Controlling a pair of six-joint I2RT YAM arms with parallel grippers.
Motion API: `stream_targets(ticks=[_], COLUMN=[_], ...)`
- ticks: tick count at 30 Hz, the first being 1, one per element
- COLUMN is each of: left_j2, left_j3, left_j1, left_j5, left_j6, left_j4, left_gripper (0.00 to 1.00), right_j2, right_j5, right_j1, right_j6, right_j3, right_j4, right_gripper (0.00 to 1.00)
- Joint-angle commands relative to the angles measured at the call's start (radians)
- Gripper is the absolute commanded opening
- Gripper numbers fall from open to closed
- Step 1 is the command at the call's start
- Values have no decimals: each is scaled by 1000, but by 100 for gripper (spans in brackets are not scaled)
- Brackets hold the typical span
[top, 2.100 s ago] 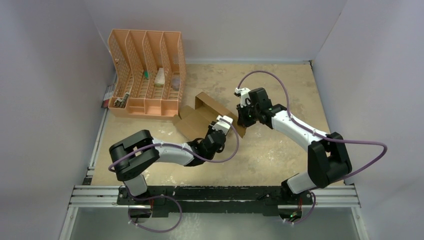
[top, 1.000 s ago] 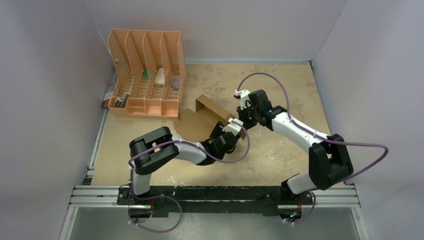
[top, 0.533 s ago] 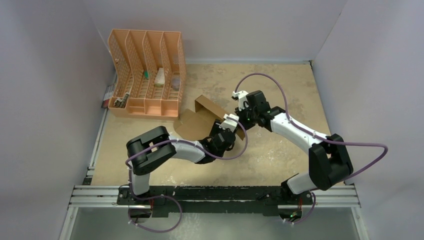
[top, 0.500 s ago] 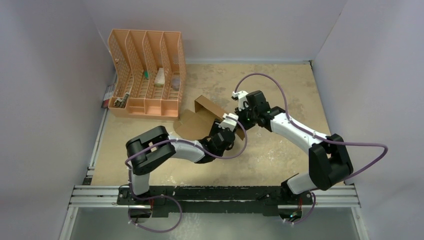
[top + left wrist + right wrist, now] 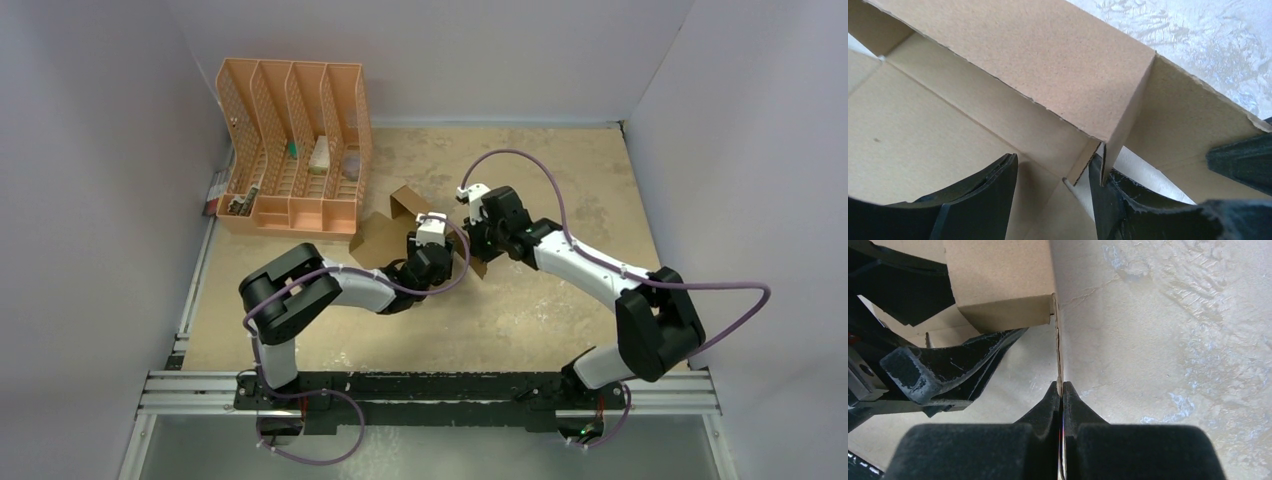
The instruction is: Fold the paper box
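The paper box point(image 5: 382, 238) is a brown cardboard sheet lying partly folded mid-table, with one wall raised at its far side point(image 5: 407, 200). My left gripper point(image 5: 436, 240) is open over the sheet. In the left wrist view its jaws point(image 5: 1053, 172) straddle a small upright tab at the corner of the raised wall point(image 5: 1048, 55), and its right finger point(image 5: 1120, 200) touches the side flap's edge. My right gripper point(image 5: 470, 243) is shut on the thin edge of a side flap point(image 5: 1060, 365) and holds it upright. The folded wall point(image 5: 998, 280) shows ahead of it.
An orange slotted file organiser point(image 5: 295, 150) with small items in it stands at the back left, close to the box. Pale walls close the table on three sides. My left finger point(image 5: 948, 365) lies just left of the held flap.
My left gripper has come down a little over the sheet by the raised wall. My right gripper has barely moved, with the flap still pinched.
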Motion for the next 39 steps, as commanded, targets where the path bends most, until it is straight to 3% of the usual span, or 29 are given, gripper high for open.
stream_targets(ticks=[1,6,15,21,33,39], left_j2=[-46,-93,-312,-419,-219,-122], left_j3=[-16,-22,-64,-10,273,357], left_j1=[8,16,33,151,465,519], left_j5=[62,108,155,181,286,421], left_j6=[-100,-123,-121,-53,115,132], left_j4=[34,13,-110,-260,-417,-431], left_gripper=[55,56,61,63,72,72], right_j2=[-2,12,42,66,83,95], right_j5=[99,176,235,242,231,226], right_j1=[19,28,28,28,28,28], right_j6=[89,122,58,50,22,11], right_j3=[-23,-55,-43,-39,-31,-20], right_j4=[74,172,181,183,175,172], right_gripper=[0,0,0,0,0,0])
